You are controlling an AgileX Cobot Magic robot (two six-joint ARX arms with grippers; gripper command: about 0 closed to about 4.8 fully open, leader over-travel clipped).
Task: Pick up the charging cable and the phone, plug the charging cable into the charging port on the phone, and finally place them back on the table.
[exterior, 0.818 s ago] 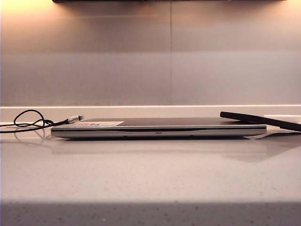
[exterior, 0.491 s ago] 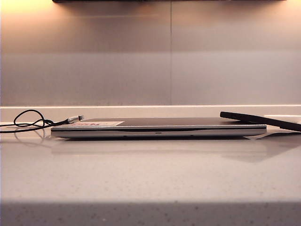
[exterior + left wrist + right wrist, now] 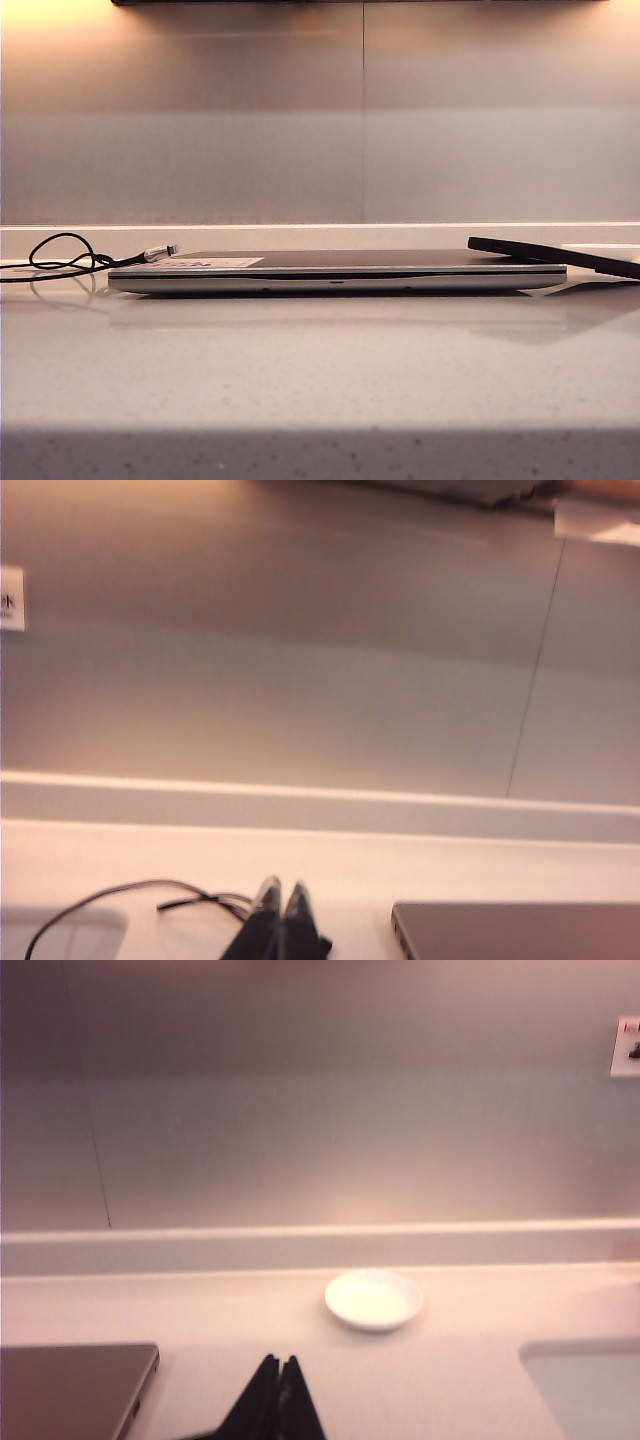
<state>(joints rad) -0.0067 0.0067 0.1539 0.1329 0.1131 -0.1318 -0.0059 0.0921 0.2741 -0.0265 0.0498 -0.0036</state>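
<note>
The black charging cable (image 3: 60,262) lies looped on the table (image 3: 320,370) at the left, its silvery plug (image 3: 160,253) resting by the laptop's corner. The cable (image 3: 150,892) also shows in the left wrist view, just beyond my left gripper (image 3: 282,888), which is shut and empty. The thin black phone (image 3: 555,255) lies tilted at the right, one end propped on the laptop's right edge. My right gripper (image 3: 279,1361) is shut with nothing in it, above the bare table (image 3: 450,1380). Neither gripper shows in the exterior view.
A closed silver-grey laptop (image 3: 335,270) lies across the middle of the table. A small white dish (image 3: 373,1299) sits near the back wall in the right wrist view. A sink edge (image 3: 585,1385) lies beside it. A grey backsplash runs behind everything.
</note>
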